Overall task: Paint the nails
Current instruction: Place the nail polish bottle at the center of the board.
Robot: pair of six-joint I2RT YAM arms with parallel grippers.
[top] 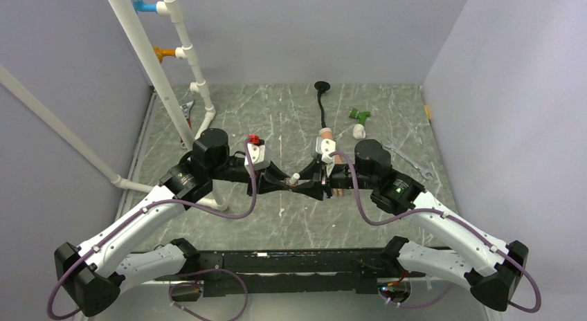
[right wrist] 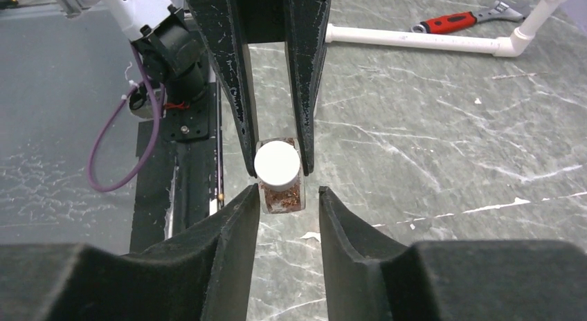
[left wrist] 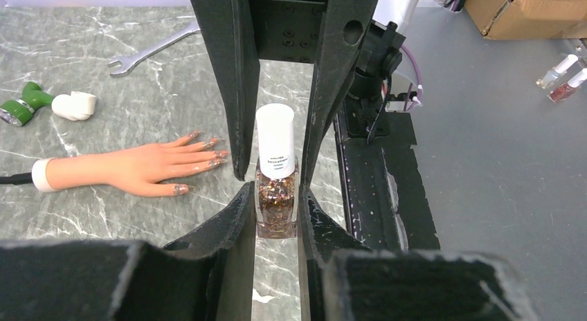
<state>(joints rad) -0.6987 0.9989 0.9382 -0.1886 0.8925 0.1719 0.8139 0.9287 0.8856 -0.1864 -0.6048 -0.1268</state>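
Observation:
The peach mannequin hand lies flat on the marble table, its glittery nails pointing towards me. In the top view its wrist shows, and the rest lies under the right arm. My left gripper is shut on a glitter-brown polish bottle with a white cap, held above the table. My right gripper faces it, open, with its fingers on either side of the cap and a gap still showing. Both grippers meet at mid-table.
A green and white fitting and a silver wrench lie beyond the hand. A red-handled wrench lies by the white PVC pipe frame. Off the table are a cardboard box and two small bottles.

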